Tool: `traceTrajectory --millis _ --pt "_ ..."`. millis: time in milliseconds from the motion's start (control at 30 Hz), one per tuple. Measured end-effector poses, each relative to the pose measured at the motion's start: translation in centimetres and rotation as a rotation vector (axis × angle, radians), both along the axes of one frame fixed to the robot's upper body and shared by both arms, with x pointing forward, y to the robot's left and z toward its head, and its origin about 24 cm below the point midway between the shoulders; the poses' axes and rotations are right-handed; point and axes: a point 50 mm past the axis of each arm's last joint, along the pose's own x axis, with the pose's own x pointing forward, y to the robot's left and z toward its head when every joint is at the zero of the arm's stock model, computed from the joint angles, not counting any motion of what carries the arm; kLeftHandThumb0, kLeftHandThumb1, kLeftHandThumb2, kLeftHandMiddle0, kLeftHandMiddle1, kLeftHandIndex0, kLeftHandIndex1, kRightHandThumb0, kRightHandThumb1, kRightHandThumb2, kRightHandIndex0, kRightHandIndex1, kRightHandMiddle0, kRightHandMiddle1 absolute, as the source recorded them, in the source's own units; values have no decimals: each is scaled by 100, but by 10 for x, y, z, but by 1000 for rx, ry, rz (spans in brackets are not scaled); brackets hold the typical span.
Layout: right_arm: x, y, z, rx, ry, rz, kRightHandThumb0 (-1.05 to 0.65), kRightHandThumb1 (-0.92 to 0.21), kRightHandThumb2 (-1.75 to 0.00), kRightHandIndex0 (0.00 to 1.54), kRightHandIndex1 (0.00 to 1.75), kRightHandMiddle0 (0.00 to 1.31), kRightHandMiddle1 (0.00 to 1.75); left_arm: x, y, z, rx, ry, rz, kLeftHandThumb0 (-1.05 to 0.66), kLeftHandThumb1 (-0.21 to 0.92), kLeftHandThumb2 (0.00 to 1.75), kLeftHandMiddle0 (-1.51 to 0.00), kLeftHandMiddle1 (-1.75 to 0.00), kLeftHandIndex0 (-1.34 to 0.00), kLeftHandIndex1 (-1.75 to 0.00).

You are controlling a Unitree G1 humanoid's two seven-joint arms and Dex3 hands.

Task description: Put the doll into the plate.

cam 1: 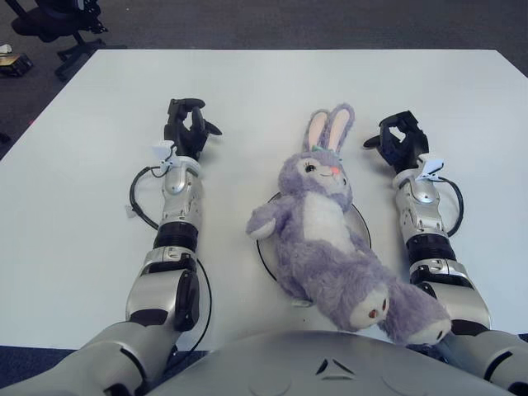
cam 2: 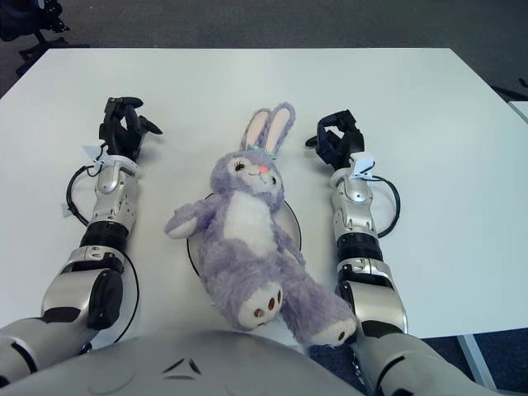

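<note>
A purple plush rabbit doll (cam 1: 326,231) with pink-lined ears lies face up on a clear round plate (cam 1: 360,221), covering most of it; its head and legs reach past the rim. My left hand (cam 1: 186,125) shows left of the doll, fingers curled, holding nothing. My right hand (cam 1: 401,139) shows right of the doll's head, fingers curled, holding nothing. Neither hand touches the doll.
The white table (cam 1: 264,91) stretches far beyond the hands. A black office chair (cam 1: 58,21) stands off the table's far left corner. Black cables (cam 1: 140,194) loop beside both forearms.
</note>
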Motion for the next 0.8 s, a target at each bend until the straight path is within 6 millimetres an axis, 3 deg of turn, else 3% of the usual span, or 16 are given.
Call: traceTrajectory --millis 800 --pt "-17 -7 0 -55 21 36 -39 -65 -88 85 175 37 175 -18 -6 5 113 -9 -4 -35 92 51 -86 -175 -22 -175"
